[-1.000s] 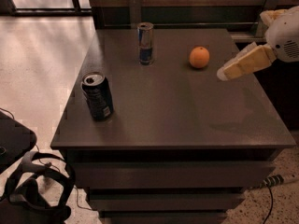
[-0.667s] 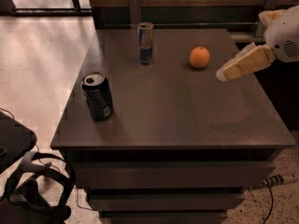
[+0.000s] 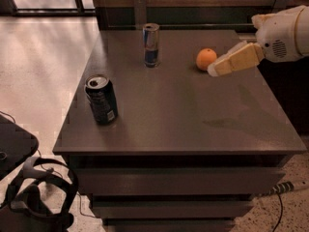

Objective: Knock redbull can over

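camera view: just the one angle, looking down at a table (image 3: pixel 193 124)
redbull can (image 3: pixel 151 45): standing upright near the back edge, a bit left of the middle
orange (image 3: pixel 206 59): right of the redbull can, clearly apart from it
dark can (image 3: pixel 102 99): upright too, over at the front-left
gripper (image 3: pixel 217 69): comes in from the right above the table, tip just beside the orange, well apart from the redbull can
gripper state: fully open
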You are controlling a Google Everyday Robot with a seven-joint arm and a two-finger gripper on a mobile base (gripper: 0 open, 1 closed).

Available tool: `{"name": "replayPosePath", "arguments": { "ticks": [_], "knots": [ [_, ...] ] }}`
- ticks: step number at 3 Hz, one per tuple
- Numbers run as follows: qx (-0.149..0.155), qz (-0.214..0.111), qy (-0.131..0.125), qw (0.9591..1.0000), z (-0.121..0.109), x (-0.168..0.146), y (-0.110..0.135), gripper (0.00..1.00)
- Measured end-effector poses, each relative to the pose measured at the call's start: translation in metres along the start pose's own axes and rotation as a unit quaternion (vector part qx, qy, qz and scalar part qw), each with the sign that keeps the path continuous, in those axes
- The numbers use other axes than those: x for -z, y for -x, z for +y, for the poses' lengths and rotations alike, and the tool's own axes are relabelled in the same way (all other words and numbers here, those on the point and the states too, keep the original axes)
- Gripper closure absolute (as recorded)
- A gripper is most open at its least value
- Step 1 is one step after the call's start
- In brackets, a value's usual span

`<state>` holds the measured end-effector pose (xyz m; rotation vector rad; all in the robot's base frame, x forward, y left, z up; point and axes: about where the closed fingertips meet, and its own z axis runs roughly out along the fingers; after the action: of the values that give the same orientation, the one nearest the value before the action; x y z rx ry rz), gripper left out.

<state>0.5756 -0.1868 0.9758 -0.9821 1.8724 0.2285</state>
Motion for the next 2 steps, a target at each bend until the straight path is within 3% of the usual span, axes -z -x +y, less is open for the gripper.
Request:
{"name": "replayPosePath", "arguments": {
  "ticks": [2],
  "knots": [
    [-0.02,-0.055,0.02,0.9981,0.001,-0.059,0.017,0.0]
  ]
}}
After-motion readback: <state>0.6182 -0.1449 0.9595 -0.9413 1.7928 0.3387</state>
